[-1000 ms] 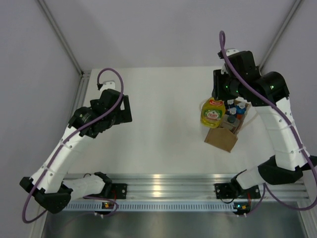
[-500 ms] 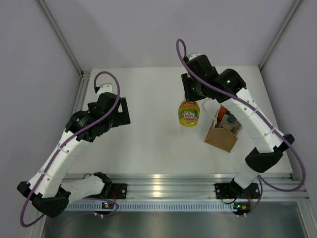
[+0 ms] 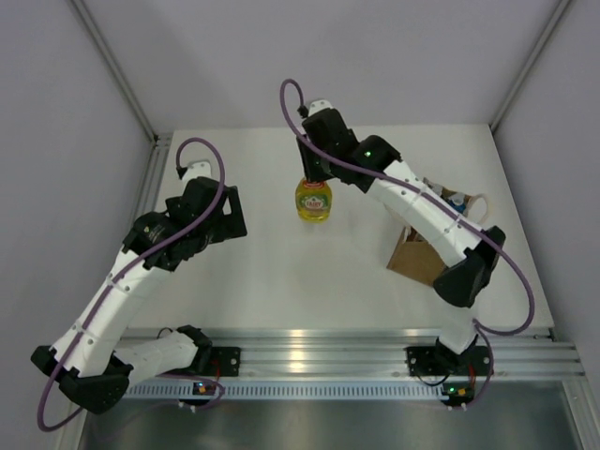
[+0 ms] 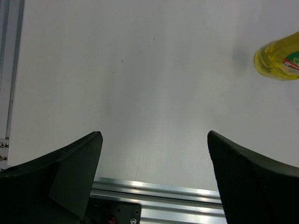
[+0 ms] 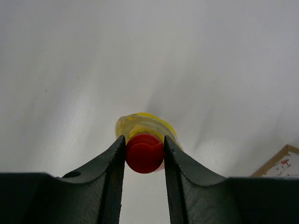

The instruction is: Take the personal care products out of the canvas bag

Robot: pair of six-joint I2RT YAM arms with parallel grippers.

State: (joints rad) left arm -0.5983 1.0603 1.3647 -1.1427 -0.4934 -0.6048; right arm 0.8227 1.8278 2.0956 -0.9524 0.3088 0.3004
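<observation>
On the left side, the left gripper [image 4: 154, 140] hangs over the table [image 3: 262, 272] with its fingers spread wide and nothing between them. Around the middle, toward the far edge, the right gripper [image 5: 144, 138] is pinched on the red cap [image 5: 144, 154] of the yellow-green bottle [image 3: 314, 200], which is upright under it. Can't tell if it touches the tabletop. Off to the right, well apart from it, sits the canvas bag [image 3: 417, 261], partly behind the right arm [image 3: 422, 211], with a blue top [image 3: 456, 200] poking out.
</observation>
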